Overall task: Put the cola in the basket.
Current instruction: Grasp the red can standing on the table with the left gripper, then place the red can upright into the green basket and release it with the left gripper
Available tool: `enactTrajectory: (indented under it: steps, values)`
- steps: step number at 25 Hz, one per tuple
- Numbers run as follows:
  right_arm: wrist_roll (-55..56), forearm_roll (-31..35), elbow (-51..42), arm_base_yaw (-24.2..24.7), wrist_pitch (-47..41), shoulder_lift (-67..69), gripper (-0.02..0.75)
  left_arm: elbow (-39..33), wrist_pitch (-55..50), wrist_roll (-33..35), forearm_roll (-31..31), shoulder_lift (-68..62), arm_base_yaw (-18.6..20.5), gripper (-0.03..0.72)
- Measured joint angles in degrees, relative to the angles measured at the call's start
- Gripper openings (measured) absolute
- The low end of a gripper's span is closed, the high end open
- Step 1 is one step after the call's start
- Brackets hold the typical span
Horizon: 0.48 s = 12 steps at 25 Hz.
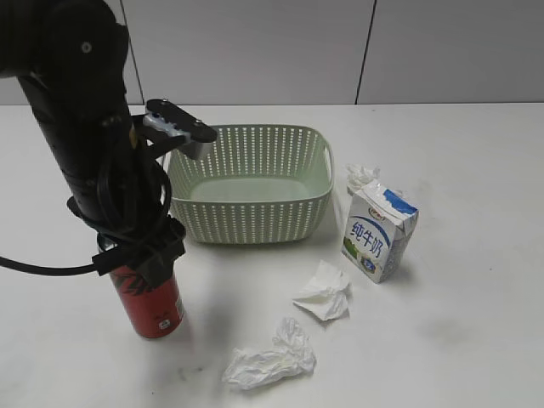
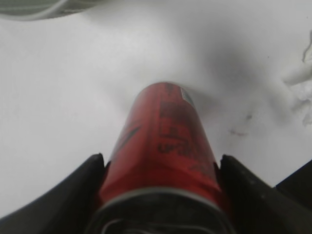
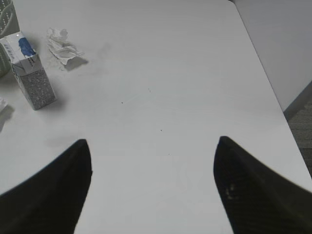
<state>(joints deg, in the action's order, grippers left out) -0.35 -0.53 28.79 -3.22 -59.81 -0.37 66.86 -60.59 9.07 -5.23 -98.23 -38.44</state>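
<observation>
While the pale green perforated plastic basket [image 1: 251,183] sits toward the back of the white table [image 1: 459,323] with nothing inside it, only its bare floor showing, the tall slim red cola can [image 1: 151,299] stands upright on the table in front of the basket's left corner, apart from it. The left gripper [image 2: 161,168] comes down over the can's upper part; in the left wrist view its black fingers [image 2: 80,187] press against both sides of the red wall just below the silver rim, so it is closed around the can. The can's base appears to rest on the table.

The white-and-blue milk carton [image 1: 378,234] stands upright just right of the basket, its top folded shut. One crumpled white tissue [image 1: 363,176] lies behind the carton, another [image 1: 325,291] in front of the basket, and a third [image 1: 270,357] nearer the front edge.

The right gripper [image 3: 153,187] hangs over bare table to the right of the carton, its two dark fingers [image 3: 253,190] spread wide with nothing between them.
</observation>
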Motion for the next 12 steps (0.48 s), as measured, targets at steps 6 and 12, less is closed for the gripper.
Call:
enactTrajectory:
  steps: [6, 12]
  values:
    - [0.00, 0.00, 0.00, 0.00, 0.00, 0.00, 0.590, 0.12, -0.86, 0.00, 1.58, 0.00, 0.00, 0.531]
    - [0.00, -0.04, 0.00, 0.00, 0.00, 0.00, 0.590, 4.38, -8.92, 0.00, 6.80, -0.12, 0.05, 0.531]
